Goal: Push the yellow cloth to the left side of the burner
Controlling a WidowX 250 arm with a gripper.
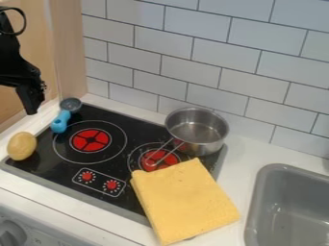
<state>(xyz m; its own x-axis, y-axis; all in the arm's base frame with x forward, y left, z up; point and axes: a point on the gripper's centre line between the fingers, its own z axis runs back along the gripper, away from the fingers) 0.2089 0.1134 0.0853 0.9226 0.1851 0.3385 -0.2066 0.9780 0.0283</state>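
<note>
First, I need my black hand [32, 103], open or closed I can't tell, right of the flat yellow cloth [184, 201].

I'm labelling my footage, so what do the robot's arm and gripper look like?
The arm is black and chunky, with a thin black cable bowed into a loop. The gripper is black too, angular, narrowing downward, with small knobbly parts on one side.

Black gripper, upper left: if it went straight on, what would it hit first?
Probably the black stovetop's left edge, between the yellow-brown potato and the blue-handled scoop, though the gripper's depth is unclear.
</note>
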